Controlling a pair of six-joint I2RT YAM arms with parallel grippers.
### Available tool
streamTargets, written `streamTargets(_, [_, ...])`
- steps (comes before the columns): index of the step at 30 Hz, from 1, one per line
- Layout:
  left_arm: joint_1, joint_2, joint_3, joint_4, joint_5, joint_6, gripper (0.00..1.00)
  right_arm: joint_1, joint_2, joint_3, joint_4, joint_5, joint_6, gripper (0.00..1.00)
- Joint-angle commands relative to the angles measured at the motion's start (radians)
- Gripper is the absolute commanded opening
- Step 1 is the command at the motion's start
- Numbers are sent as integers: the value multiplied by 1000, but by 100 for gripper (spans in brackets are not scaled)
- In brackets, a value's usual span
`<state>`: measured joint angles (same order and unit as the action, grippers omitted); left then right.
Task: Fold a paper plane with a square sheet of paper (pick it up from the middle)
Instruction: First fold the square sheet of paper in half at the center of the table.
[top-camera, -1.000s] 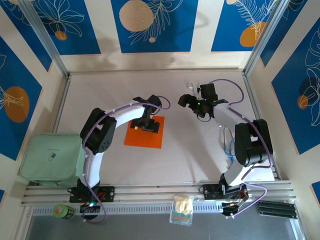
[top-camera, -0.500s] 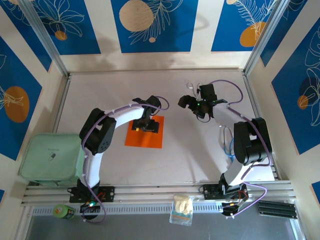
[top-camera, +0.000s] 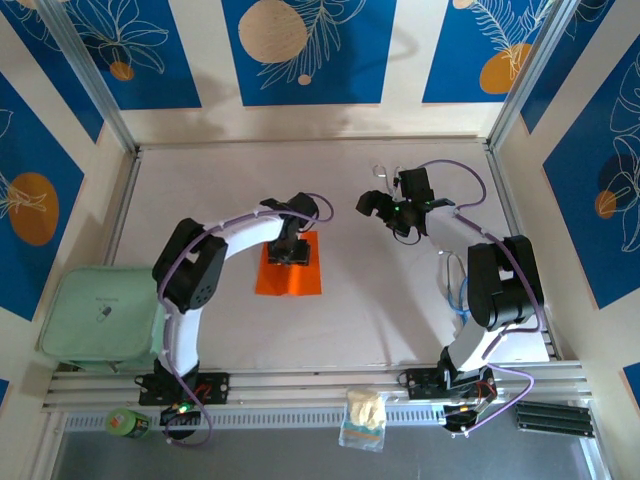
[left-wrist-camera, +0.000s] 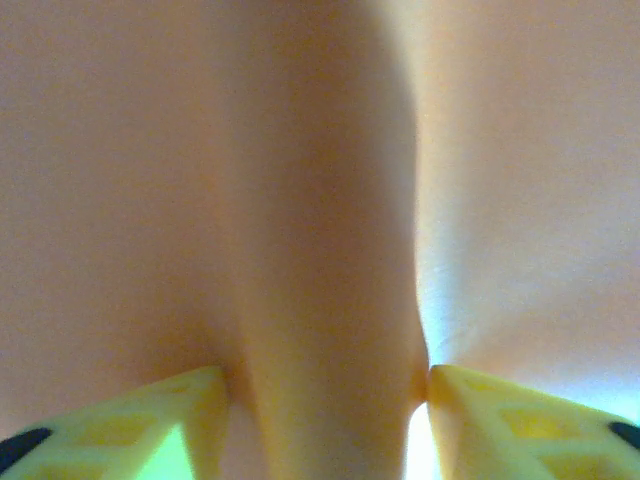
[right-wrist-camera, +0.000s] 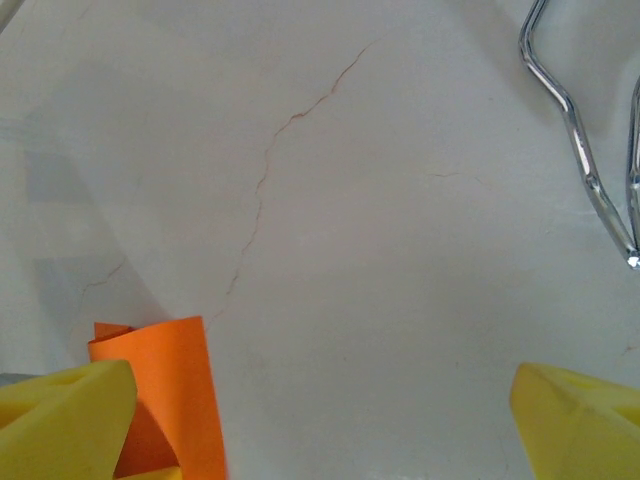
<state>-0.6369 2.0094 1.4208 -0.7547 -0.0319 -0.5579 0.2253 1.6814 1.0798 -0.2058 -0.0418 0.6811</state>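
Left hand (top-camera: 291, 251): down on the square sheet of paper (top-camera: 287, 280), around its middle. The sheet is thin, matte, bright orange, and lies buckled on the white tabletop (top-camera: 400, 300) ahead of my left arm. Its near edge is straight and free.

Left wrist view: the paper (left-wrist-camera: 120, 180) is very close and out of focus, a soft peach-orange. A rounded ridge of it rises up the centre of the frame. My two yellow ribbed fingertips (left-wrist-camera: 150, 420) press against the ridge, one on each side. My left hand (left-wrist-camera: 328, 400) is still closing onto this raised fold and does not yet grip the paper.

Right hand (top-camera: 372, 203): well apart from the sheet, to its right and farther back, above bare tabletop. In the right wrist view my hand (right-wrist-camera: 320, 425) is spread wide, the yellow tips at opposite lower corners, with nothing between them.

The tabletop (right-wrist-camera: 400, 250) is matt off-white with a thin, branching hairline crack. Bent chrome tongs (right-wrist-camera: 575, 150) lie at the upper right, smooth and shiny.

A curled orange piece (right-wrist-camera: 170, 400) stands just beside my left fingertip (right-wrist-camera: 60, 415). It is rolled at its edge. I cannot tell whether it touches the finger.
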Motion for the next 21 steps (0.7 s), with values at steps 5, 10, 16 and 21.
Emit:
streamTargets(5, [95,-170,-126,265,322,-117,32,-6,-22,-12,34,-71,21,96])
streamTargets(10, [131,-235,-196,482,511,-212,31,-9,-28,-39,111,-195,46,95])
streamTargets(16, [151,-221,-279,694,586,-340,31,7,-9,-69,215,-340,92,93])
streamTargets(21, [154,-180,-297,704,552,-358,30,57,34,-66,228,-410,103,89])
